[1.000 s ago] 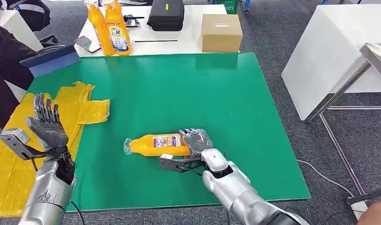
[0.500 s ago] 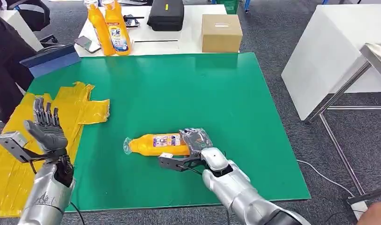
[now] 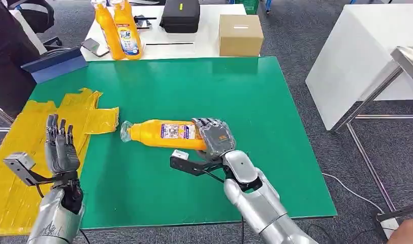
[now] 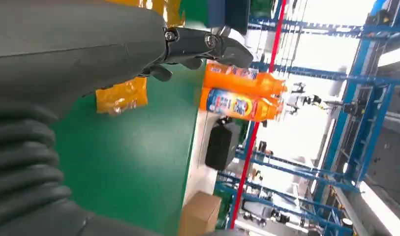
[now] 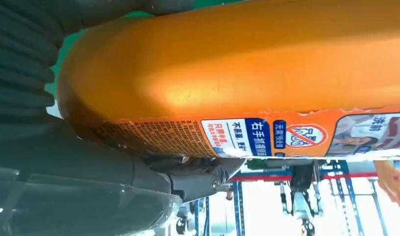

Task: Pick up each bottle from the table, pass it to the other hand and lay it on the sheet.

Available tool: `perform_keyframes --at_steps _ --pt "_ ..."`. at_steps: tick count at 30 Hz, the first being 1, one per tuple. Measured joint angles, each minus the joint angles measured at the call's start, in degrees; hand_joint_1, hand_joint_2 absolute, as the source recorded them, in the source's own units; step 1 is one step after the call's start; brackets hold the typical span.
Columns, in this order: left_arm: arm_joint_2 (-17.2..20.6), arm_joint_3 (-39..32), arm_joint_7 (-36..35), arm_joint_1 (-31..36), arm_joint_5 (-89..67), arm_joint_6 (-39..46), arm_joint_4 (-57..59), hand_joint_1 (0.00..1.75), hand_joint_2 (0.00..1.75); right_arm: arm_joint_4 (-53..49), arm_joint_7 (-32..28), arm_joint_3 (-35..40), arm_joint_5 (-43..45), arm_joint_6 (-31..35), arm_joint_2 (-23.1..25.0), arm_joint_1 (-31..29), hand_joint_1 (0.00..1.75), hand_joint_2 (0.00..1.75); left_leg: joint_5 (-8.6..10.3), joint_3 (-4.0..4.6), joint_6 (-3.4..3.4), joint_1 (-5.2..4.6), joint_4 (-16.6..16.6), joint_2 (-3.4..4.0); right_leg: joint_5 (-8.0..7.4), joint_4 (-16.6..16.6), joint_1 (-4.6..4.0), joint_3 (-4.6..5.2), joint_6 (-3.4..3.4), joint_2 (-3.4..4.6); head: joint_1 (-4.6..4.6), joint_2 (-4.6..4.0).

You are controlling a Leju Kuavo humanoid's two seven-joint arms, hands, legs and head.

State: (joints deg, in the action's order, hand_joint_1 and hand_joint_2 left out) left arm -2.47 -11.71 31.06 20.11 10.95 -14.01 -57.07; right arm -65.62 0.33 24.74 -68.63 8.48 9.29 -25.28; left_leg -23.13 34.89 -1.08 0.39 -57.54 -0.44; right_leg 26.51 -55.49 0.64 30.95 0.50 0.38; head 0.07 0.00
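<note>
Right now I have the bottle point(image 3: 163, 134) in my right hand point(image 3: 215, 138), gripped at its base end, fingers wrapped over the top of it. It lies roughly level, cap end pointing toward my left, and looks lifted clear of the green mat point(image 3: 234, 96), near the mat's middle-front. From the right wrist camera the orange body point(image 5: 237, 73) sits tight against the palm, with the label's printed strip facing the lens and dark fingers point(image 5: 198, 179) curled under it.

My left hand point(image 3: 61, 147) is up over the front-left edge of the mat, holding nothing, fingers straight and slightly apart, pointing away from me. In the left wrist camera I can see its fingers point(image 4: 207, 44) stretched out with nothing between them.

The yellow sheet point(image 3: 21, 162) lies crumpled along the left side, partly on the mat, just beyond my left hand and apart from the bottle's cap.

Behind the mat, on the white table point(image 3: 194, 48), stand two more orange bottles point(image 3: 118, 28), a black case point(image 3: 180, 16) and a cardboard box point(image 3: 240, 34). A blue folder point(image 3: 54, 63) sits at the mat's far-left corner.
</note>
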Motion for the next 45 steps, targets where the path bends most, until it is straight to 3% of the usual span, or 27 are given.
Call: perform_keyframes --at_steps 13,29,45 --pt "-3.8 6.4 -3.8 -1.6 3.3 -1.6 -4.0 0.0 1.75 -8.0 -0.3 -1.0 2.9 0.4 -1.3 0.6 1.75 1.75 0.0 0.03 0.0 -0.01 0.0 0.0 0.0 0.0 0.01 -0.01 0.0 0.0 0.0 0.0" --pt "-7.7 16.4 -14.8 -4.2 21.3 -9.1 -6.8 0.0 1.75 -9.7 0.1 -0.1 7.4 2.0 -0.5 -1.5 1.75 1.75 0.0 0.05 0.0 -0.01 0.0 -0.05 -0.01 0.0 0.01 -0.03 0.01 0.0 0.0 0.0" --pt "-7.7 21.0 -9.9 -2.8 22.6 -3.8 -6.1 0.0 1.75 0.8 -1.2 5.2 14.8 4.0 5.3 -7.2 1.75 1.75 0.01 0.06 0.01 0.04 0.0 -0.04 -0.01 0.0 -0.01 -0.03 0.01 -0.01 0.0 0.0"
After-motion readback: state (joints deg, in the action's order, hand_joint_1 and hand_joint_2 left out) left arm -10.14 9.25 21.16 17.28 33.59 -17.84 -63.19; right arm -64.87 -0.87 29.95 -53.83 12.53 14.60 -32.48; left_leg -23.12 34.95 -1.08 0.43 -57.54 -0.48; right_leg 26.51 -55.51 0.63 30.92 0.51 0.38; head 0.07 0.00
